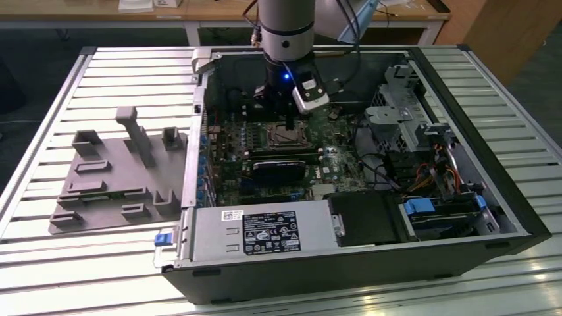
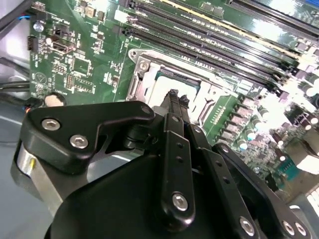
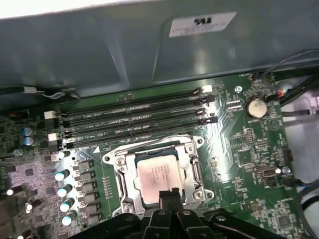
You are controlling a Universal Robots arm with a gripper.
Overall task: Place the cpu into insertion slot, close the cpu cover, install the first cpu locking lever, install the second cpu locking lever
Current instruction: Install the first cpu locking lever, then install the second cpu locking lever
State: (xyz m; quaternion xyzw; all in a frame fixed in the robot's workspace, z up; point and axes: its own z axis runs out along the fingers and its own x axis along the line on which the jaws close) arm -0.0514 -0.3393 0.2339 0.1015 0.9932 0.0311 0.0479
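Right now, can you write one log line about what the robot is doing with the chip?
cpu: sitting in insertion slot | cpu cover: down around chip | end effector: fingertips together at cover's near edge, holding nothing

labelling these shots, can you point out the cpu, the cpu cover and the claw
cpu [image 3: 158,174]: first wrist view, middle of its pale metal top.
cpu cover [image 3: 192,167]: first wrist view, side bar of the silvery frame beside the chip.
claw [image 3: 170,196]: first wrist view, black fingertips at the chip's edge.

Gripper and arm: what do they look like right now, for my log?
The arm is a silver-grey cylinder with a dark band and a small blue light beneath. The gripper is matte black, built of jointed links with silver screw heads. A silvery camera block sits beside it, and black cables trail behind.
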